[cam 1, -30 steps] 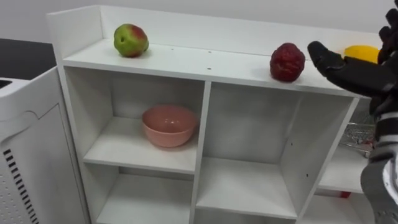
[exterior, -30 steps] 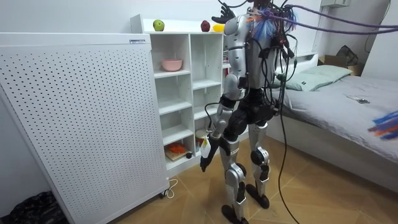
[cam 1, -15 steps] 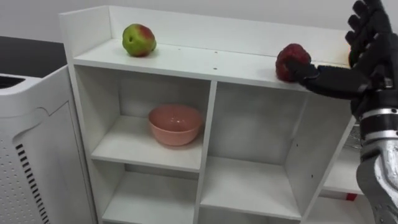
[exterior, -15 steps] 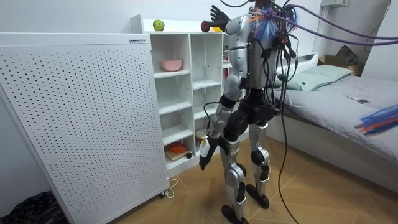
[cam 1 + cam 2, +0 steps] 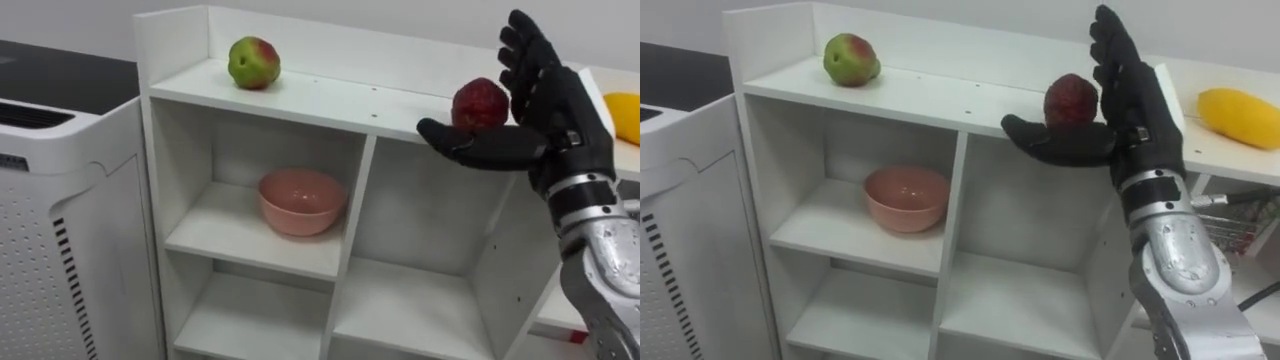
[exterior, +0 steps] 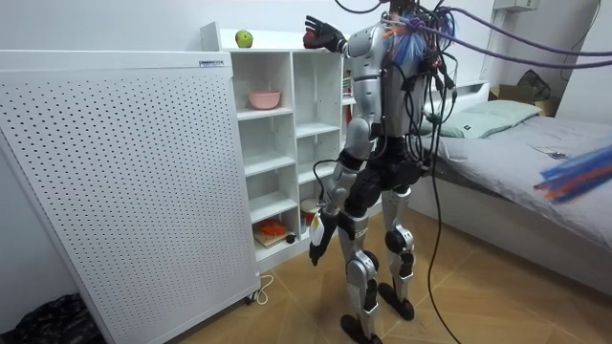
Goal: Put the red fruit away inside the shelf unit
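Observation:
A dark red fruit point(image 5: 480, 103) is at the front edge of the white closet's top shelf point(image 5: 320, 98). My right hand point(image 5: 545, 110) is open around it: straight fingers stand upright just right of the fruit and the thumb reaches across below and in front of it. The fruit still rests on the shelf. A green-and-red apple point(image 5: 254, 62) sits at the top shelf's left end. A yellow fruit point(image 5: 1238, 104) lies on the top to the right of my hand. My left hand point(image 6: 316, 250) hangs low beside my thigh in the room view.
A pink bowl point(image 5: 303, 200) stands in the upper left compartment; the compartments below and to its right hold nothing. A white perforated panel point(image 6: 124, 182) stands left of the closet. A wire basket point(image 5: 1240, 215) shows at the right, and a bed point(image 6: 535, 143) is behind me.
My right hand moved left from beside the yellow fruit to the red fruit, its thumb now across the fruit's front. The camera has turned left a little.

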You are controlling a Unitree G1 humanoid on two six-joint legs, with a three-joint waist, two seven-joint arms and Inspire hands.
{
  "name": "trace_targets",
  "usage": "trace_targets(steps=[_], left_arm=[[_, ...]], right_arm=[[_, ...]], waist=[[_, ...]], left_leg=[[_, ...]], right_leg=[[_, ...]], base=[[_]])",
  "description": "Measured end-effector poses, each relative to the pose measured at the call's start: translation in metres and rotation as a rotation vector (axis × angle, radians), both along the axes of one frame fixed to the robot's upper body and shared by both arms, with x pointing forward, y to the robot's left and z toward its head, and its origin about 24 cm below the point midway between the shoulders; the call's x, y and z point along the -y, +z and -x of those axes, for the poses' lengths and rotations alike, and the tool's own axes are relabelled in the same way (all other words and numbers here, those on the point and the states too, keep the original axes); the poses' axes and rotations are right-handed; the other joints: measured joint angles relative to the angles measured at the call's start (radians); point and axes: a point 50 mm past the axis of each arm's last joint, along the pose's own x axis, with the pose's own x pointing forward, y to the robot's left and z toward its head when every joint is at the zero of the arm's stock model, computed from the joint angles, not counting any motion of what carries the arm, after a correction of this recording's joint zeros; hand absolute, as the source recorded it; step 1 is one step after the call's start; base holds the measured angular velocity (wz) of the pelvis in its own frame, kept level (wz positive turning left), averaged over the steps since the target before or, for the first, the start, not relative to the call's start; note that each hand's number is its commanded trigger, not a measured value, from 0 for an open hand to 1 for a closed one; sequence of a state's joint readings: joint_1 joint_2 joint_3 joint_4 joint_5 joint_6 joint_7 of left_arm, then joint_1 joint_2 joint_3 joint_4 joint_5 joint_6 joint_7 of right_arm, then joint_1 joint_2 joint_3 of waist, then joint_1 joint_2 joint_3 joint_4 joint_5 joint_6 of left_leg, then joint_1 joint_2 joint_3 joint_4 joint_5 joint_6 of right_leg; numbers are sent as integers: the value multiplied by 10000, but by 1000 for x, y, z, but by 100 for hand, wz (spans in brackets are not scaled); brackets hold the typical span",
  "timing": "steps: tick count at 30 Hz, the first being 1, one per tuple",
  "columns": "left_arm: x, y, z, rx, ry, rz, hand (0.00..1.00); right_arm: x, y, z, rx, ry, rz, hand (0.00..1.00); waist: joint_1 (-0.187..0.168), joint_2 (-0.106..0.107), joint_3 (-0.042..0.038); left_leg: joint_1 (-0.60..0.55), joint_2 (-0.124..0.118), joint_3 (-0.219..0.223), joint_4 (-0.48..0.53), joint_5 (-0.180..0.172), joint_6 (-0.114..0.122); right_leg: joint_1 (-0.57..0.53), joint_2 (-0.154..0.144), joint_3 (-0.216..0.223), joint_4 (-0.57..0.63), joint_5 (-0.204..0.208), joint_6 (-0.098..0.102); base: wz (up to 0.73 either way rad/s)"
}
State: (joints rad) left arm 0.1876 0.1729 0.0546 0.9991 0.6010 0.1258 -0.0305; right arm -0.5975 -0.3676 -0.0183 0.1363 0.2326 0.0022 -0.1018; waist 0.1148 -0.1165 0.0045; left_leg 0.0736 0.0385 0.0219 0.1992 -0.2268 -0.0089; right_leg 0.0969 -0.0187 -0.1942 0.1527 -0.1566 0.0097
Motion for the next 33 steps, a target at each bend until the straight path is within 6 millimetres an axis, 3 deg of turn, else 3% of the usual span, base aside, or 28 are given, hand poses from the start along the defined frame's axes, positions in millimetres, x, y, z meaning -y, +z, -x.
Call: trace_targets(steps=[13, 20, 30, 33], left_arm=[[-1, 0, 1, -22, 32, -90, 0], [-2, 0, 0, 6, 74, -268, 0], [0, 0, 3, -53, 98, -274, 0], [1, -1, 2, -53, -23, -248, 0]], right_arm=[[1, 0, -1, -65, 1, 572, 100], [4, 2, -1, 3, -133, 635, 100], [3, 4, 0, 100, -180, 587, 100], [-3, 8, 13, 536, 165, 703, 100]], waist=[[-40, 22, 3], [-33, 104, -46], [-23, 134, -28], [-21, 218, 21]], left_leg=[[-127, -2, 28, 51, -4, -2], [-79, -3, 27, 52, -4, -2], [-100, -6, 26, 66, -3, -3], [-111, -1, 25, 26, -4, -3]], right_leg=[[-120, -2, -43, 22, 1, -1], [-74, -4, -40, 21, 1, 0], [-82, -7, -39, 13, 1, -1], [-115, 5, -5, 6, 0, 0]], base=[[0], [0], [0], [0]])
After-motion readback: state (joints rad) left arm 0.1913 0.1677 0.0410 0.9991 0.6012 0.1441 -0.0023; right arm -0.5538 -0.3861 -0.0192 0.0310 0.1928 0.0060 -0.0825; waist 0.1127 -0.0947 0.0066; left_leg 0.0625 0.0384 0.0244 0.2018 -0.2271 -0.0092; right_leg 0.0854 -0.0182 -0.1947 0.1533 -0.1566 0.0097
